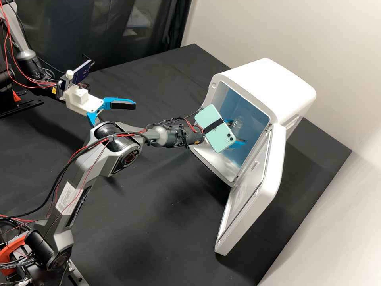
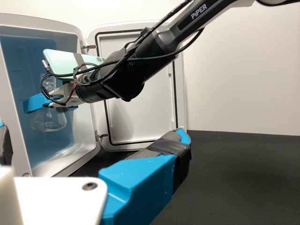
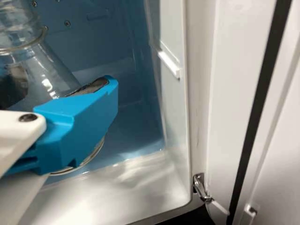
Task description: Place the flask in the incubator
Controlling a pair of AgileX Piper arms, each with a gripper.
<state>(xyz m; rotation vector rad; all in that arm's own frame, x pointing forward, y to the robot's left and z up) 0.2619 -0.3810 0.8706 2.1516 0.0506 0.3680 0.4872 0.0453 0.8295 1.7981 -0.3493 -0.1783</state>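
Black bench (image 1: 158,206), white wall (image 1: 317,35) behind.

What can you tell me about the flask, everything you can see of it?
The flask is a clear glass conical one, with a narrow neck that flares to a wide round base, and it looks empty. It stands upright inside the open incubator, in front of its blue back wall. The right gripper is shut on it, its blue fingers pressed against the sloping glass below the neck. Whether the base rests on the incubator floor cannot be told.
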